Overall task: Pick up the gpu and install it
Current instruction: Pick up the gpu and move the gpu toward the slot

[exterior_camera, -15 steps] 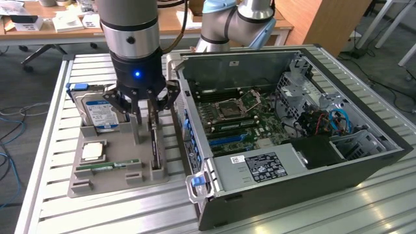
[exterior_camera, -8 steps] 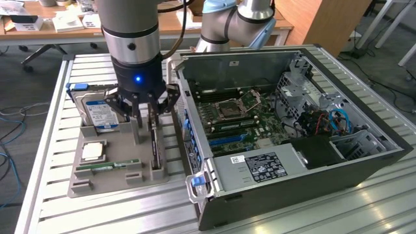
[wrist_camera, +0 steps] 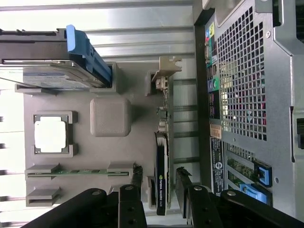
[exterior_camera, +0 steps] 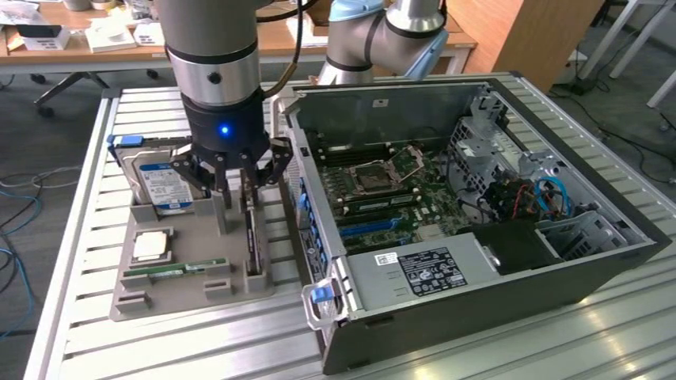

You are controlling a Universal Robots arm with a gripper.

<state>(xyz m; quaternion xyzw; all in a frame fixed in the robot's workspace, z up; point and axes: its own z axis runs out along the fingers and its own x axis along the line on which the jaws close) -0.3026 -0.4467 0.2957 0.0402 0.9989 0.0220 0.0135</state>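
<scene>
1. Bright, diffuse room light; pale glare patches on the ribbed aluminium desk [exterior_camera: 597, 336]
2. A small blue lamp [exterior_camera: 223, 130] glows on the black end effector [exterior_camera: 237, 202]
3. Wrist view: the desk and the square silver processor chip [wrist_camera: 50, 134] wash out to white

Grey tray [exterior_camera: 174, 297] holds hard drive [exterior_camera: 161, 186] (upright), CPU [exterior_camera: 151, 245], RAM stick [exterior_camera: 176, 270]; open case [exterior_camera: 507, 309] beside.

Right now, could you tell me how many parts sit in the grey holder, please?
4: hard drive at the far end, CPU midway, RAM stick nearer, gpu on edge beside the case.
</scene>
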